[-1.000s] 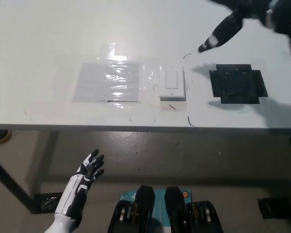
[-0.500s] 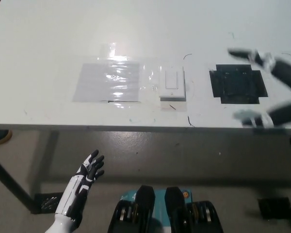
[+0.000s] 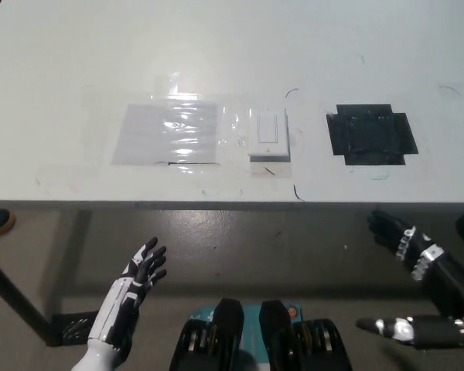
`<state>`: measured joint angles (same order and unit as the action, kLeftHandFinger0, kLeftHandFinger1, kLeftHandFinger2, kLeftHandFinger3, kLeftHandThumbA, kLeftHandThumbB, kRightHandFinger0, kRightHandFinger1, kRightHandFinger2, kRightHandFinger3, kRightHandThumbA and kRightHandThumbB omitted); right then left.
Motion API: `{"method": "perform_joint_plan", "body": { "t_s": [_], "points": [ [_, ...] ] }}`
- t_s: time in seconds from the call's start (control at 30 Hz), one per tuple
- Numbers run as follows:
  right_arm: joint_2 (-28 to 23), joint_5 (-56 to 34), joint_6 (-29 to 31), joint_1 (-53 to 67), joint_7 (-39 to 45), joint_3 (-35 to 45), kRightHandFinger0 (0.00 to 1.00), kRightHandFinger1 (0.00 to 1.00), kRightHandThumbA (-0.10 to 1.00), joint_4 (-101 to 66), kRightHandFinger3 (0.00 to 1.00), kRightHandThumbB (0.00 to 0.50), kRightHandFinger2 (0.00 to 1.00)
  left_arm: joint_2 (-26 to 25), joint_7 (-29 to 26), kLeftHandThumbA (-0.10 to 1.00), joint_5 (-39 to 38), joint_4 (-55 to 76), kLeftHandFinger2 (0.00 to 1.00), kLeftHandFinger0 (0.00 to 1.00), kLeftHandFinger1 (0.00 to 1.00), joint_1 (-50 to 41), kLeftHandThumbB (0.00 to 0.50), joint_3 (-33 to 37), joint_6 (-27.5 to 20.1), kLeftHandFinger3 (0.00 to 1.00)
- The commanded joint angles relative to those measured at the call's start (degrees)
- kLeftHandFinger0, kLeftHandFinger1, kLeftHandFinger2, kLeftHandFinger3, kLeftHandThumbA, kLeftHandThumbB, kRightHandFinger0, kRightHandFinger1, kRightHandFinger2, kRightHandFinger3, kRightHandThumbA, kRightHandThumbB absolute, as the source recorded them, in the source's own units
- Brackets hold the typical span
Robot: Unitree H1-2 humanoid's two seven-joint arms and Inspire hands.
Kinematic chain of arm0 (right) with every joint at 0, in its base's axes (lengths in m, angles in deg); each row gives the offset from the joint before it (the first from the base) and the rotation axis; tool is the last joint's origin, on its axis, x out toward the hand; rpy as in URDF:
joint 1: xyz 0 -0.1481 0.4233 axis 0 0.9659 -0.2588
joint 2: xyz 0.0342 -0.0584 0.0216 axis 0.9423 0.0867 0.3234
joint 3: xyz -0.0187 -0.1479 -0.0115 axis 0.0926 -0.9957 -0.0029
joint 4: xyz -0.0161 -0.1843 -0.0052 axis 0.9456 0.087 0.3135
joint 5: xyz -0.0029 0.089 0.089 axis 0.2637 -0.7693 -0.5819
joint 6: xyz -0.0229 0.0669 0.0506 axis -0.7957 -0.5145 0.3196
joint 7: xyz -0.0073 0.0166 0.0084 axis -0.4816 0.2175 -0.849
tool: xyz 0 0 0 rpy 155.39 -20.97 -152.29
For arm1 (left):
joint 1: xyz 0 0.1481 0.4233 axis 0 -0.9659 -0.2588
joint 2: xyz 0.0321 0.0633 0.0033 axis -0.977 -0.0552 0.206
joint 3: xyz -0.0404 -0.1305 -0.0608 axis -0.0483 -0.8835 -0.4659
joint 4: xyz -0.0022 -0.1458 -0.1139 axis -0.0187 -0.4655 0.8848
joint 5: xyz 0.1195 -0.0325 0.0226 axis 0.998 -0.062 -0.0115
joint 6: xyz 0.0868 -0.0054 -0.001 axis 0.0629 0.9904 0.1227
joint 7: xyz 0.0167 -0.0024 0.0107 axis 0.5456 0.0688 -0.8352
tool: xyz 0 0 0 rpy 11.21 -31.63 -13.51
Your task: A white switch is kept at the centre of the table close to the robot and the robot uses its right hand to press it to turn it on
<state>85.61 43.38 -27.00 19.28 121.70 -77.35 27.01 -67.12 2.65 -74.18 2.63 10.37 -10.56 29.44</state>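
A white wall switch (image 3: 268,135) sits mid-frame on the white table (image 3: 77,62), between a clear plastic sheet (image 3: 168,133) at left and a black taped square (image 3: 370,134) at right.

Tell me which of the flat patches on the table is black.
The black patch, right of the switch. The patch left of the switch is pale and glossy, taped down under clear film.

The white table (image 3: 77,62) fills the upper half of the head view, its near edge running straight across. Near that edge, at the middle, lies a white switch (image 3: 268,136) with a rocker in its plate. To its left a patch of clear, shiny tape (image 3: 168,133) lies flat on the top. To its right sits a black tape square (image 3: 370,134). Faint pen marks dot the surface.
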Motion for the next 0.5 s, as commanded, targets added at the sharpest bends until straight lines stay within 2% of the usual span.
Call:
{"method": "perform_joint_plan", "body": {
  "t_s": [0.0, 0.1, 0.13, 0.2, 0.3, 0.47],
  "points": [
    [8.2, -4.7, 16.3, 0.2, -12.1, 3.3, 1.00, 1.00, 1.00, 11.5, 1.00, 0.105, 1.00, -0.4, 0.8, 0.91, -1.8, 2.4, 1.00, 1.00, 1.00, 0.8, 0.001, -0.7, 0.4, 1.00],
    [10.4, -2.8, 20.3, 0.1, -13.8, 3.0, 1.00, 1.00, 1.00, 16.7, 1.00, 0.093, 1.00, -0.7, 1.0, 0.93, -1.8, 2.5, 1.00, 1.00, 1.00, 1.7, 0.000, -0.7, 0.5, 1.00],
    [11.2, -0.8, 23.6, 0.8, -14.9, 2.3, 1.00, 1.00, 1.00, 19.5, 1.00, 0.097, 1.00, -0.8, 1.1, 0.93, -1.8, 2.8, 1.00, 1.00, 1.00, 1.5, 0.000, -0.6, 0.7, 1.00],
    [11.9, 0.3, 27.4, 1.3, -15.8, 2.0, 1.00, 1.00, 1.00, 23.5, 1.00, 0.058, 1.00, -0.8, 0.8, 0.95, -1.0, 2.6, 1.00, 1.00, 1.00, 1.6, 0.000, -0.5, 0.2, 1.00],
    [11.9, 1.8, 30.1, 1.7, -16.8, 1.2, 1.00, 1.00, 0.93, 26.4, 1.00, 0.021, 1.00, -0.8, 0.6, 0.93, -1.2, 2.7, 1.00, 1.00, 1.00, 1.2, 0.003, -0.7, 0.3, 1.00],
    [11.1, 1.9, 30.6, 2.2, -17.3, 0.7, 1.00, 1.00, 0.91, 27.2, 1.00, 0.029, 1.00, -1.1, 1.1, 0.90, -1.5, 3.4, 1.00, 1.00, 1.00, 0.3, 0.005, -0.5, 1.0, 1.00]
  ]
}}
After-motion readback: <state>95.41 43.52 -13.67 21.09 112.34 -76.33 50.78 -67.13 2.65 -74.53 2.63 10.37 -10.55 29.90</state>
